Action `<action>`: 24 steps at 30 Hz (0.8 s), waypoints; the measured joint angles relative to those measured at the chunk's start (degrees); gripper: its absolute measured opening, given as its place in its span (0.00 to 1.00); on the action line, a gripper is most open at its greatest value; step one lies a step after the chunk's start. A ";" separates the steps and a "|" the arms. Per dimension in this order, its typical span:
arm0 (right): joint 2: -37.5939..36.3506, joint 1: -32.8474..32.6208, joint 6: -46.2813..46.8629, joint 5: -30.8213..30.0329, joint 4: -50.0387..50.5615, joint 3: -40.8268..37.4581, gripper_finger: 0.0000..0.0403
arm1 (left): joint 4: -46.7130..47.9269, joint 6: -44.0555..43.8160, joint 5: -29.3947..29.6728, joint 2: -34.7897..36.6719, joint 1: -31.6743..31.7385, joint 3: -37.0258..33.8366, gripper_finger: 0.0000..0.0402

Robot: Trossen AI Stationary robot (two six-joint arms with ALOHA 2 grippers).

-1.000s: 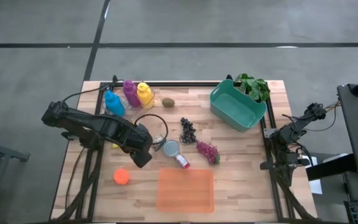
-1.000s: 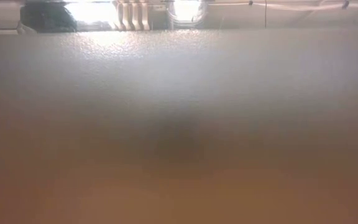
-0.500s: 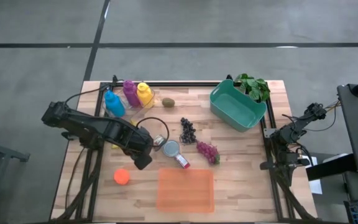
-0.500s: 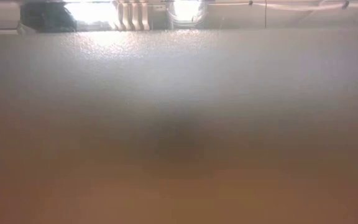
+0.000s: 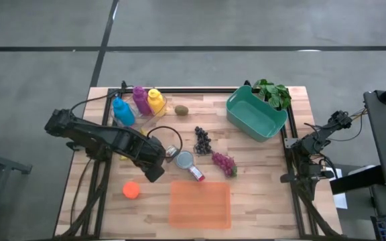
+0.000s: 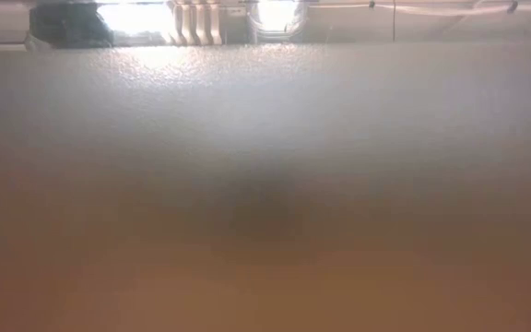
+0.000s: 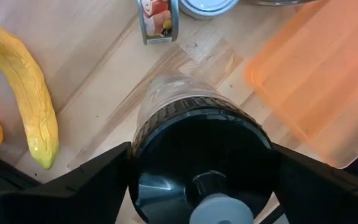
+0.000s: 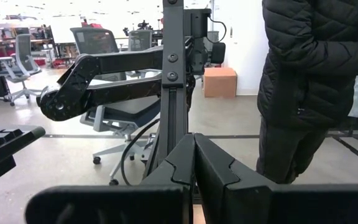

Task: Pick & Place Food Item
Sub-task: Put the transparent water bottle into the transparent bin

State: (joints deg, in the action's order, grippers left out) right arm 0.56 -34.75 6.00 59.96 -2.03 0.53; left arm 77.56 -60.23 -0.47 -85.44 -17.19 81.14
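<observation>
Judging by the table, nothing placed yet: banana (image 7: 30, 93), orange (image 5: 131, 190) & grapes (image 5: 224, 163) lay loose, teal bin (image 5: 256, 115) looked empty. Left gripper (image 5: 153, 171) hovered, fingers astride a dark-capped clear jar (image 7: 197, 143); gripped or not, couldn't tell. Right gripper (image 8: 194, 163) parked off-table, clenched.

high: overhead, whole table (image 5: 260, 194) | low: blurred | left wrist: close, downward | right wrist: level, roomward

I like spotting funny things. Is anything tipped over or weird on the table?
Yes. A small labelled can lies on its side near the orange mat, beside a round metal lid. Also, the low camera shows only a blurry haze, as if something blocks it.
</observation>
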 joint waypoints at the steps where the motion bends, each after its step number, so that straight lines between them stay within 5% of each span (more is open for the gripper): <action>1: 0.00 -0.01 0.00 0.00 0.01 0.01 0.02 | -0.01 0.01 0.02 0.05 0.00 -0.08 0.84; 24: -0.02 0.01 -0.01 0.00 0.00 0.00 0.02 | 5.75 0.24 -0.88 -0.25 0.00 5.96 0.79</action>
State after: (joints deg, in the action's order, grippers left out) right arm 0.54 -34.74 5.99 59.96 -2.03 0.52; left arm 83.31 -59.99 -1.35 -85.69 -17.19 87.10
